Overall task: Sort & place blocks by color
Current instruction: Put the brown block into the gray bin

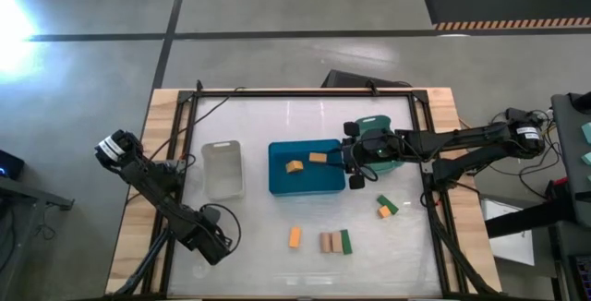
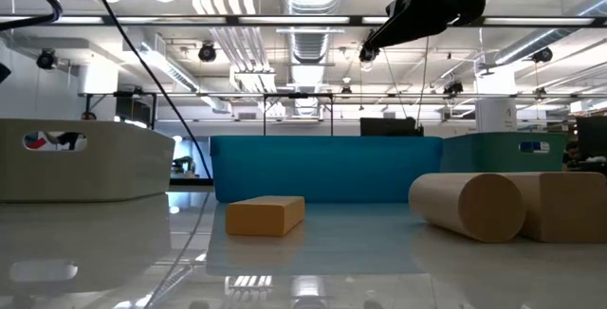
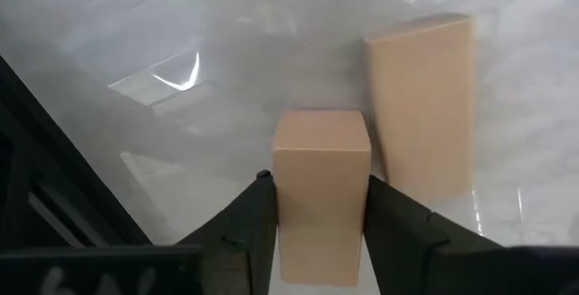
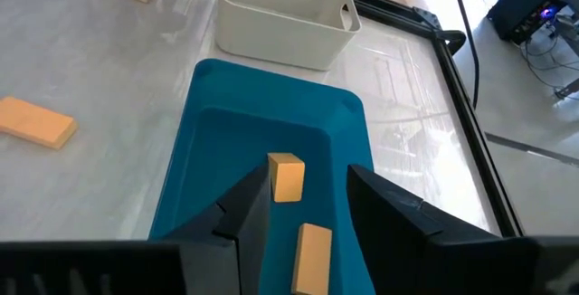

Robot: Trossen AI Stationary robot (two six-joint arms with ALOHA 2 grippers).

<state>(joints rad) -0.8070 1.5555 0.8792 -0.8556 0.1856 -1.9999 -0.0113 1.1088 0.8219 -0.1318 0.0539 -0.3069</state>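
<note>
My left gripper (image 3: pixel 320 206), near the table's front left (image 1: pixel 211 242), is shut on a pale tan block (image 3: pixel 321 164). A second tan block (image 3: pixel 421 105) lies flat on the table just beyond it. My right gripper (image 4: pixel 308 200) hangs open and empty over the blue bin's right part (image 1: pixel 352 159), high in the low view (image 2: pixel 417 10). Two orange blocks (image 4: pixel 287 177) (image 4: pixel 312 254) lie on the bin's floor below it. On the table's near part lie an orange block (image 1: pixel 295 237), a tan piece (image 1: pixel 326 242), a green block (image 1: pixel 345 241) and an orange-and-green pair (image 1: pixel 385 209). My left gripper pinches the tan block by two opposite side faces (image 3: pixel 282 195), one finger (image 3: pixel 253 218) on each side. The block is held flat, its length crosswise to the way the fingers point. Whether it rests on the table or is lifted does not show.
The blue bin (image 1: pixel 277 183) sits mid-table, a white bin (image 1: pixel 223 169) to its left, a teal bin (image 1: pixel 374 138) under my right arm. A black frame (image 1: pixel 429 144) edges the table. Open tabletop lies between the bins and the near blocks.
</note>
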